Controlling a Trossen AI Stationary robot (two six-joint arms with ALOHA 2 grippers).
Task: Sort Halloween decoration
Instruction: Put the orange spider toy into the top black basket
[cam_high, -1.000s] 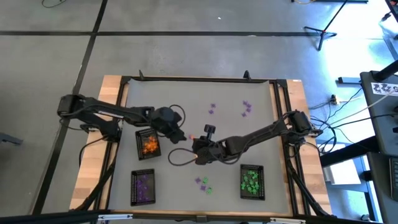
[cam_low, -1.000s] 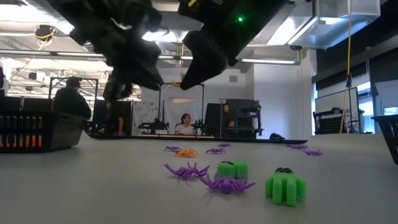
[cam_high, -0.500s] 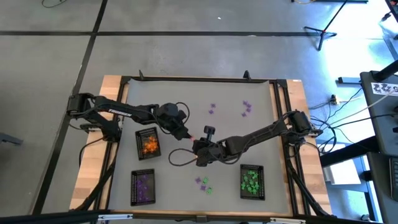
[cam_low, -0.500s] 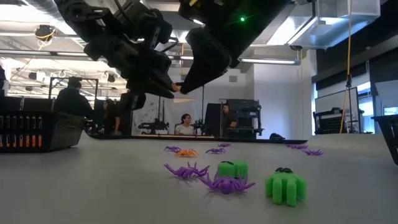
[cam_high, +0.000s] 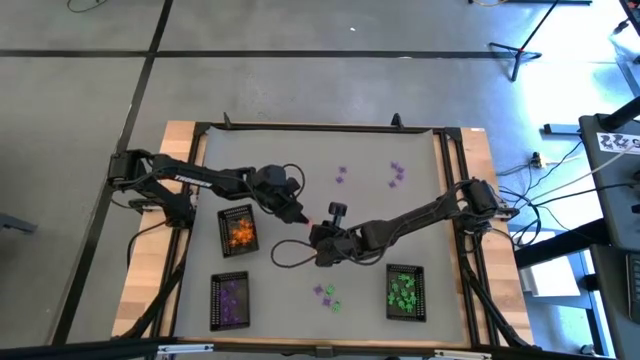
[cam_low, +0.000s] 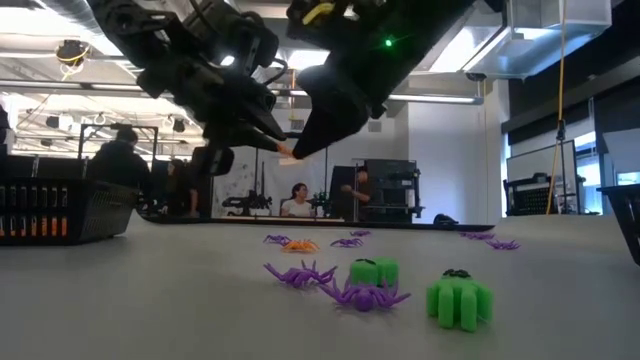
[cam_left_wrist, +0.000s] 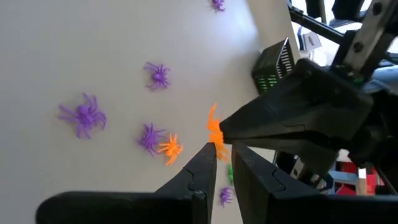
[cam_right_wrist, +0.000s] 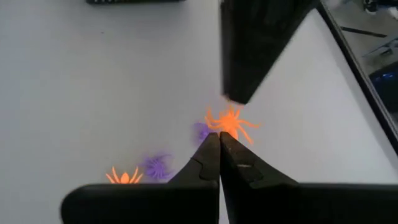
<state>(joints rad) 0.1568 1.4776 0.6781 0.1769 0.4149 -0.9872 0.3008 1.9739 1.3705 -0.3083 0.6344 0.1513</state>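
Right wrist view: right end effector (cam_right_wrist: 219, 138) pinches orange spider (cam_right_wrist: 230, 123); left end effector (cam_left_wrist: 222, 152) slightly parted, grip unclear.

Overhead camera straight down; low camera level across table (cam_high: 420, 215); wrist cameras close.

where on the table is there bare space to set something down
Bare: the strip between the orange tray and the table's left frame, and the far left corner. Crowded: mid-table, where the left gripper and right gripper meet over an orange spider, and near the purple spiders.
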